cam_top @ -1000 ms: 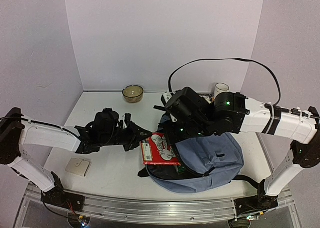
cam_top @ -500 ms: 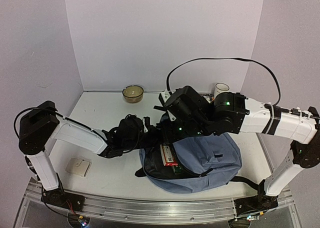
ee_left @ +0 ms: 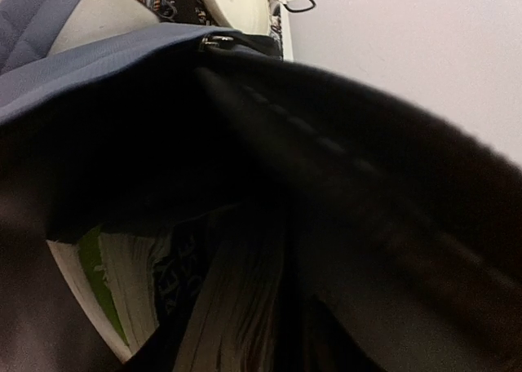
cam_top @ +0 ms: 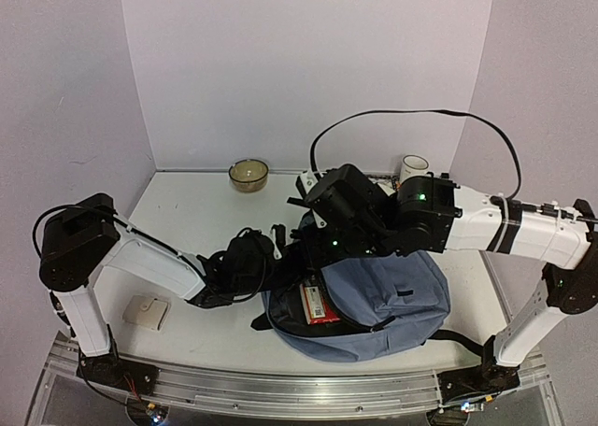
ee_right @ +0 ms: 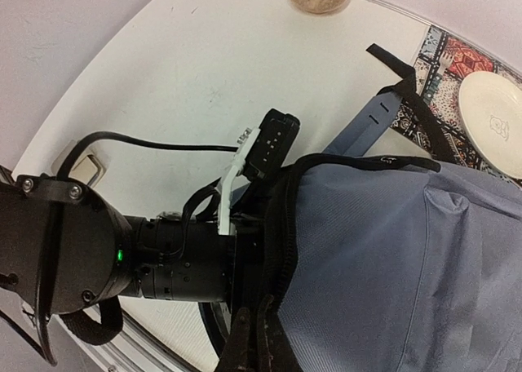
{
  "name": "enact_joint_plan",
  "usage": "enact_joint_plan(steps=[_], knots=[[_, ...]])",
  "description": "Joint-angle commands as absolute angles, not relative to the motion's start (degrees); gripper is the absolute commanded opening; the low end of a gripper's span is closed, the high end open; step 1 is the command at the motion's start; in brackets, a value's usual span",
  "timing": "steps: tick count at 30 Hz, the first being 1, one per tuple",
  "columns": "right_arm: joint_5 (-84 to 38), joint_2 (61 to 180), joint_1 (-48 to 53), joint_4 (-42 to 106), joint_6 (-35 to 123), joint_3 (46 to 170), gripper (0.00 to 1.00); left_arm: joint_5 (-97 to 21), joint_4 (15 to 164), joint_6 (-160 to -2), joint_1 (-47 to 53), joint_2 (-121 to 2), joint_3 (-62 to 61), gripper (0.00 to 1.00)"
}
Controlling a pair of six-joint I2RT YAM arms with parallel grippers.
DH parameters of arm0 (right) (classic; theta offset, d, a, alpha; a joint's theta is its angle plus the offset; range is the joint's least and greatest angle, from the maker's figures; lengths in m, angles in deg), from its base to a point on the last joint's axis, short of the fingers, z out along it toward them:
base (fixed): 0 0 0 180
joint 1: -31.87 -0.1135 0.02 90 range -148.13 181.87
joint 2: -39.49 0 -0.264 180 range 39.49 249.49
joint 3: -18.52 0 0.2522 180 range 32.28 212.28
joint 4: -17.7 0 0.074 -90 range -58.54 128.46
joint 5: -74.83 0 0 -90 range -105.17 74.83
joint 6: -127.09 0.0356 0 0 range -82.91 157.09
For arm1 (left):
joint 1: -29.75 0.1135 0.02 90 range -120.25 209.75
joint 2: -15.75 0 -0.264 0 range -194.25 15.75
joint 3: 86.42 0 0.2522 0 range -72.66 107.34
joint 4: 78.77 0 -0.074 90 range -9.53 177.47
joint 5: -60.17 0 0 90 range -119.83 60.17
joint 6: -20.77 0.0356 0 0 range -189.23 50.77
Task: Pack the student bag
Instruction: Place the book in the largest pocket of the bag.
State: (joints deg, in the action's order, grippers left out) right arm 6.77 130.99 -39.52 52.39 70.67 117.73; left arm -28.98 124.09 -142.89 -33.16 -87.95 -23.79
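Student bag: the blue-grey student bag (cam_top: 392, 305) lies on its back on the white surface (cam_top: 187, 211), right of centre and near the front edge; its mouth is turned to the left and held agape.
Right tool: the right tool (ee_right: 251, 343) is clenched on the black zippered rim of the bag's mouth, which is held lifted; in the top view its posture is much as it was a second ago.
Left tool: the left tool (cam_top: 278, 265) is pushed into the mouth; its fingers are swallowed by the dark lining, so it cannot be told whether it is released or clenched.
Red book: the red book (cam_top: 318, 302) is seen inside the opening, mostly under the rim; pale page edges are shown in the left wrist view.
Change: a second ago the book lay largely outside the mouth, at the end of the left tool; it has since been slid well inside; the left arm has been brought in after it, with its upper part raised.
Elsewhere: a bowl (cam_top: 249, 173) and a white mug (cam_top: 414, 167) stand by the back wall; a small beige pad (cam_top: 147, 311) lies front left; a plate (ee_right: 493, 119) rests on a patterned mat (ee_right: 444, 70) behind the bag.
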Motion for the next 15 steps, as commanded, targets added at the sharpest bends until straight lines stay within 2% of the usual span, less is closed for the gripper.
enact_joint_plan(steps=[1,5,9,12,15], knots=[[9.04,130.67,-39.55,48.6,70.9,116.96,0.0,-27.19,127.6,-137.59,-33.02,-84.72,-25.45,0.58],[9.15,130.73,-39.25,48.6,71.3,116.1,0.0,-25.98,124.65,-136.01,-33.0,-81.61,-27.86,0.67],[8.95,130.81,-39.19,48.57,71.37,115.95,0.0,-25.29,121.49,-136.67,-33.0,-79.01,-30.11,0.68],[8.88,130.86,-39.15,48.4,71.36,115.98,0.0,-24.73,119.88,-137.79,-33.01,-77.5,-31.98,0.61],[8.7,130.94,-39.18,48.14,71.13,116.13,0.0,-25.33,119.09,-138.52,-33.0,-77.31,-32.37,0.46]])
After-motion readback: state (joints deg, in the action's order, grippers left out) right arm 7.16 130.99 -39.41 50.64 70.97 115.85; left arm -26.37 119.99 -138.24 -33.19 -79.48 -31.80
